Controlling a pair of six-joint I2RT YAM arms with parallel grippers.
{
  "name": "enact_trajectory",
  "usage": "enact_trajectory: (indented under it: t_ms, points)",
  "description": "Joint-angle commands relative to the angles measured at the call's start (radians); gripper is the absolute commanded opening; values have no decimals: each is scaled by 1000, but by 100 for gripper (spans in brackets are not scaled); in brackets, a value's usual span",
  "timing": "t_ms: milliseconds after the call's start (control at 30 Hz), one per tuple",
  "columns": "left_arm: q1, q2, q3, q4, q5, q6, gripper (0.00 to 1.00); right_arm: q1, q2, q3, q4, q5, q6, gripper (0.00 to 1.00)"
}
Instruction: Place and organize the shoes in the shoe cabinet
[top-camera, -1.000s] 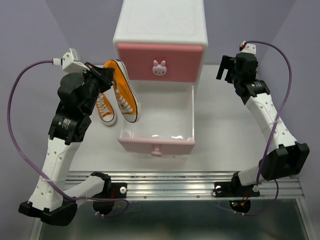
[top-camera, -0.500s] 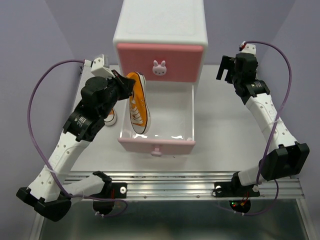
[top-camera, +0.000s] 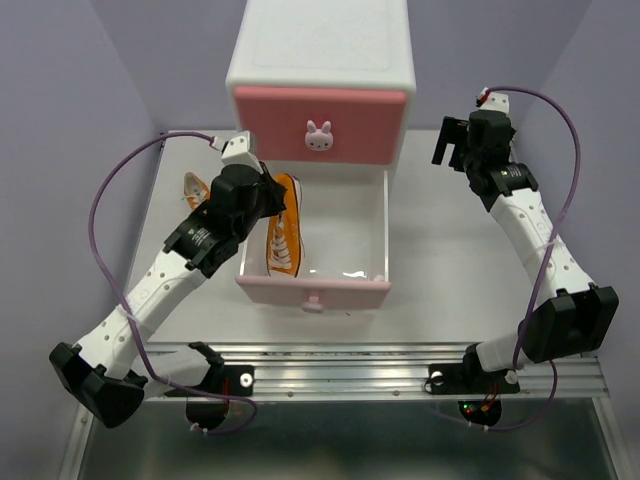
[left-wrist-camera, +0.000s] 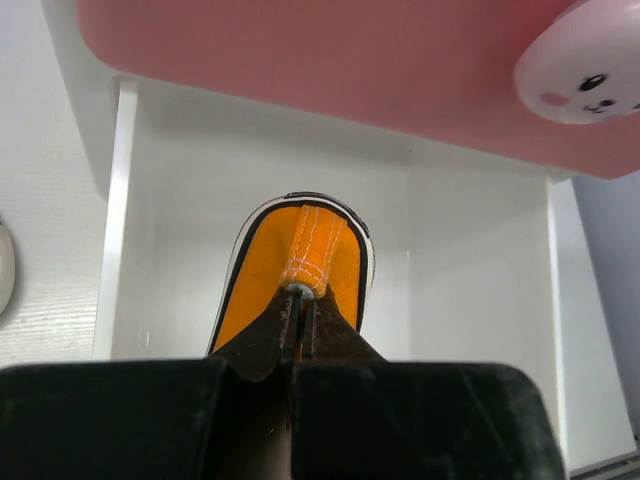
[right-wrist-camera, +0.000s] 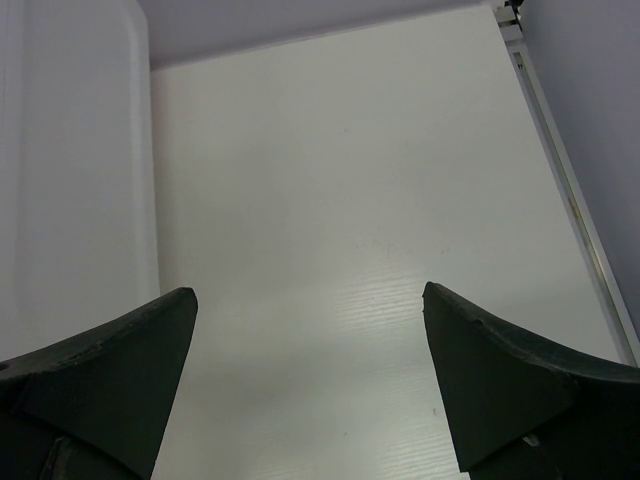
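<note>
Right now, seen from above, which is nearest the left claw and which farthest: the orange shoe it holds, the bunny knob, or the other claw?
1. Orange shoe: pinched at its heel by the left gripper, so touching it.
2. Bunny knob: up and to the right of it.
3. Right gripper: far across on the right side, open.
</note>
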Motion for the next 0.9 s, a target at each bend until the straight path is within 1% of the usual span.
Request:
enact_trajectory:
  t_ms: [0,167,233,633,767,867]
  points:
    - [-13,6,-16,114,-84,-9,0,-4,-39,-18,26,-2,-14,100]
    - [-21,39,-40,123,-133,-25,0,-4,-36,-24,34,-1,-15,100]
    - [-22,45,-60,134,-140,-43,0,-4,-33,-24,37,-2,-18,100]
    - [-22,114,-129,192,-150,-34,0,-4,-24,-35,71,29,-31,100]
    - [-22,130,-157,195,-183,-88,0,-4,-24,-39,75,22,-14,100]
    - [-24,139,-172,217,-186,-98,0,-4,-27,-45,81,18,-8,100]
